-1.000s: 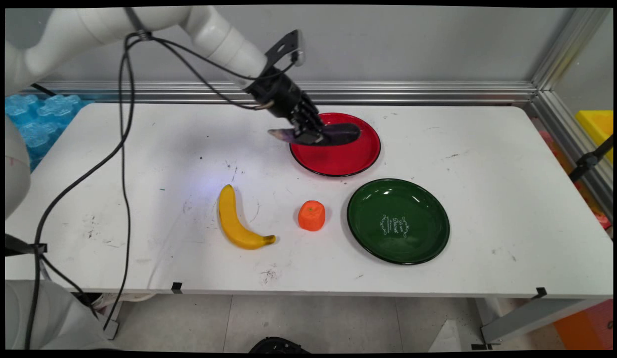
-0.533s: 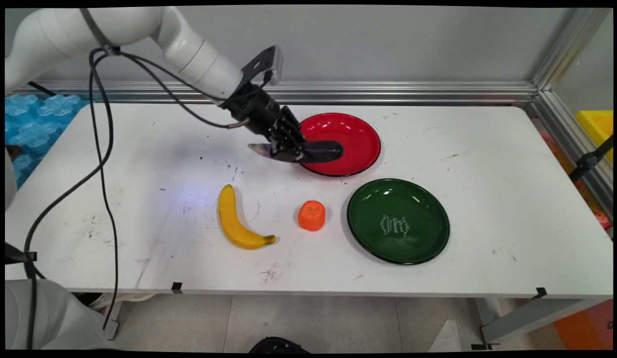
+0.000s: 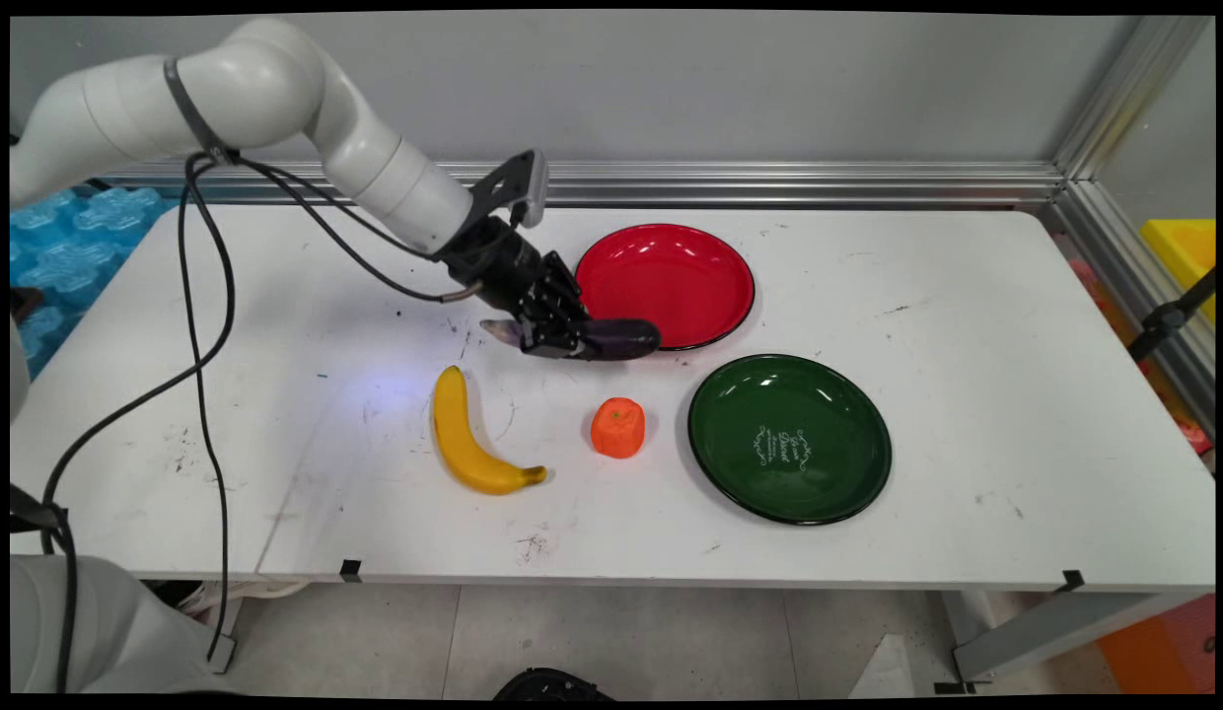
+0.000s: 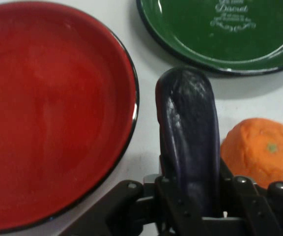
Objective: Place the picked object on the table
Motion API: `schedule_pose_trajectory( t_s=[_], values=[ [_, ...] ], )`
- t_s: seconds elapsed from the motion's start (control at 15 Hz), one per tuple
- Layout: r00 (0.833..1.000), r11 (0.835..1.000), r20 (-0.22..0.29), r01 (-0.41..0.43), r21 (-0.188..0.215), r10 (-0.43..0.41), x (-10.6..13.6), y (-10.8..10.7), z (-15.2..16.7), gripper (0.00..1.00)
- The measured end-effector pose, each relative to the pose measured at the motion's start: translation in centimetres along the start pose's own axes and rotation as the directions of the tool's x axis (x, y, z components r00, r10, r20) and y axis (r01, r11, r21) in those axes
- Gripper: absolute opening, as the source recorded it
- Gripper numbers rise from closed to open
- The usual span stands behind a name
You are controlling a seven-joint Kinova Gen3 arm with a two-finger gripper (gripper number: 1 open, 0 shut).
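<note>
Gripper [image 3: 552, 335] pinching eggplant [image 3: 616, 338] beside red plate [image 3: 710, 247]; orange [image 3: 617, 428], banana [image 3: 464, 434], green plate [image 3: 848, 394] on table.

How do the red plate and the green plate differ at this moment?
The red plate has a plain centre; the green plate has pale lettering printed in the middle. The red plate lies nearer the wall, the green plate nearer the table's front edge and further right. The eggplant held in the gripper sits just off the red plate's rim, while the green plate lies further from it, beside the orange. Both are round, glossy, dark-rimmed and hold nothing.
</note>
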Motion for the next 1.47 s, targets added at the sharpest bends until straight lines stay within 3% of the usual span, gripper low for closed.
schedule_pose_trajectory(
  t_s=[0.6, 1.33, 1.4, 1.47],
  values=[
    [1.000, 1.000, 0.021, -0.015, -0.006, 0.015, -2.6, -0.3, 2.9, 0.00],
    [0.999, 0.999, 0.028, -0.021, -0.031, 0.022, -4.2, -0.6, 3.8, 0.00],
    [0.999, 0.999, 0.028, -0.021, -0.031, 0.022, -4.2, -0.7, 3.8, 1.00],
    [0.999, 0.999, 0.027, -0.020, -0.030, 0.021, -4.3, -0.8, 3.8, 1.00]
  ],
)
